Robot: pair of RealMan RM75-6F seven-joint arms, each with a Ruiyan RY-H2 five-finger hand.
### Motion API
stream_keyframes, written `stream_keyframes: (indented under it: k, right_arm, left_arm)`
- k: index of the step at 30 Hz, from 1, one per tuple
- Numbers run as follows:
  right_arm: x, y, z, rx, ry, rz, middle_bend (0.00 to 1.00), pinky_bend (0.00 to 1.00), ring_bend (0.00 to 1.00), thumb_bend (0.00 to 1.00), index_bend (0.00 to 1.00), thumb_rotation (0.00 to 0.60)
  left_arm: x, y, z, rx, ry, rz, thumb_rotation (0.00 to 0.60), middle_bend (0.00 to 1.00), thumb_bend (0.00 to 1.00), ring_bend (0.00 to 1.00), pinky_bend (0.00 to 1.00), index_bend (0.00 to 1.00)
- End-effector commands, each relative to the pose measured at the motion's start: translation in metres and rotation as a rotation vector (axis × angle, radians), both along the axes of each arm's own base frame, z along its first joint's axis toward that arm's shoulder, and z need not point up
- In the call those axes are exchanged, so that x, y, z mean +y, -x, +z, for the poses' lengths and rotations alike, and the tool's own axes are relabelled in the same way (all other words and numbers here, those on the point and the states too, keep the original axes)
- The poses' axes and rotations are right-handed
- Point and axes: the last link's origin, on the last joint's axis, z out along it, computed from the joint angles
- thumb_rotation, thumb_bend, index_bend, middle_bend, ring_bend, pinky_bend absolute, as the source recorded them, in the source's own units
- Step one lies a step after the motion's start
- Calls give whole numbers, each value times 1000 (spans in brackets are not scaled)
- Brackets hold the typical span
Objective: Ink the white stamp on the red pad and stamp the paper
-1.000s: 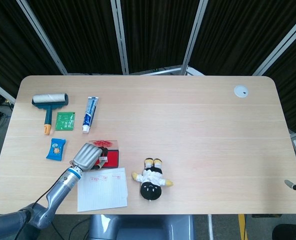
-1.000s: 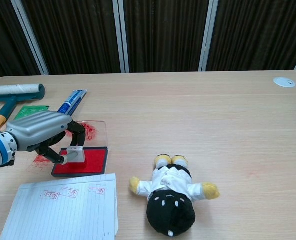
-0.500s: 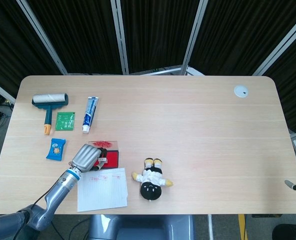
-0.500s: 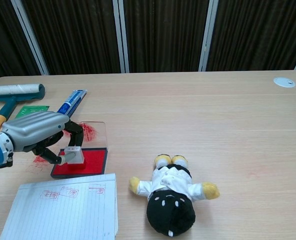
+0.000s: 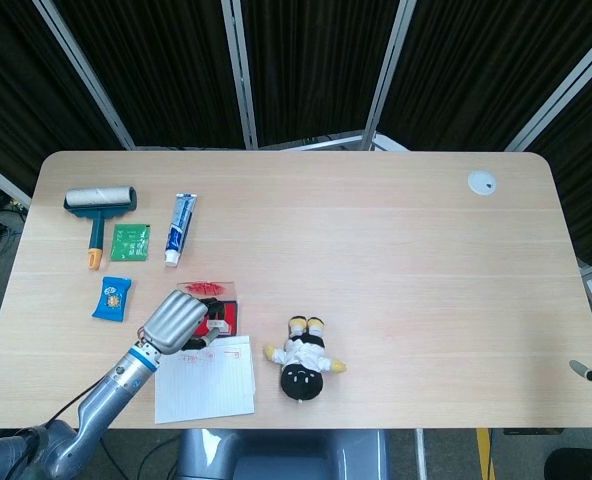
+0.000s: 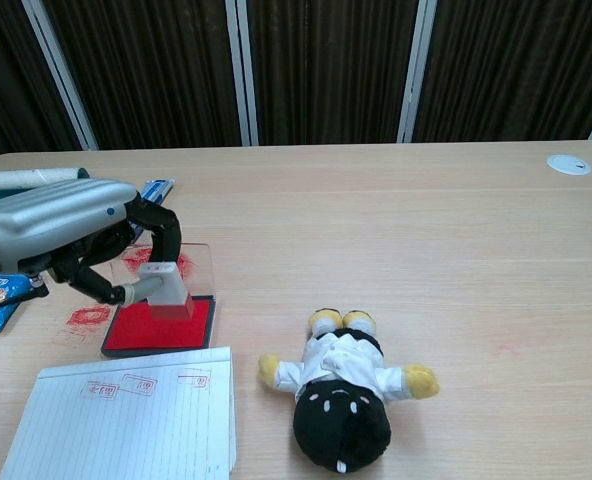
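Where the surface (image 5: 396,250) runs out to its far left, a lint roller (image 5: 98,203) lies with its roll toward the far edge and its orange-tipped handle pointing near. Just right of it sit a green packet (image 5: 130,241) and a blue-and-white toothpaste tube (image 5: 180,229), and nearer, a small blue snack packet (image 5: 111,298).

The left hand (image 6: 61,228) reaches in from the near left, and its fingers (image 6: 162,232) are closed around the white stamp (image 6: 165,288), pinching it from the far and near sides. In the chest view the stamp is raised above the red pad (image 6: 161,326), over its far edge, with its face reddened. The pad lies in a dark tray whose clear lid (image 6: 181,266), smeared with red ink, lies open flat on the far side. A red smudge (image 6: 89,316) marks the surface just left of the pad.

Just near the pad lies the lined paper (image 6: 126,428), carrying three red stamp marks (image 6: 142,383) in a row along its far edge.

Right of the paper a plush doll (image 6: 344,388) lies on its back, black head toward the near edge, yellow feet toward the far side.

At the far right corner sits a white round cap (image 5: 482,182).

The right hand just shows at the right edge of the head view.
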Motion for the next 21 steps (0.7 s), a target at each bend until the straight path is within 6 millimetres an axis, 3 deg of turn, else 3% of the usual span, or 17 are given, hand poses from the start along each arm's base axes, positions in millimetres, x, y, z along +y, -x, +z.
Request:
stream_keyframes:
  k: [1,9,21]
  right_arm:
    - [1,0,1,-2,1,2,0,0,0,0,0,600]
    - [2,1,3,-6,5,-2,0,0,0,0,0,600]
    - [2,3,6,-14,7,-13,0,0,0,0,0,600]
  left_arm:
    - [-17,-4,-13,22,41,-33,600,547,440,814,845,555]
    - [-36,-3,-39,50,67,-50,600,548,440,814,845,556]
    - [-41,9,-48,90,50,-54,600,548,440,814,845,559]
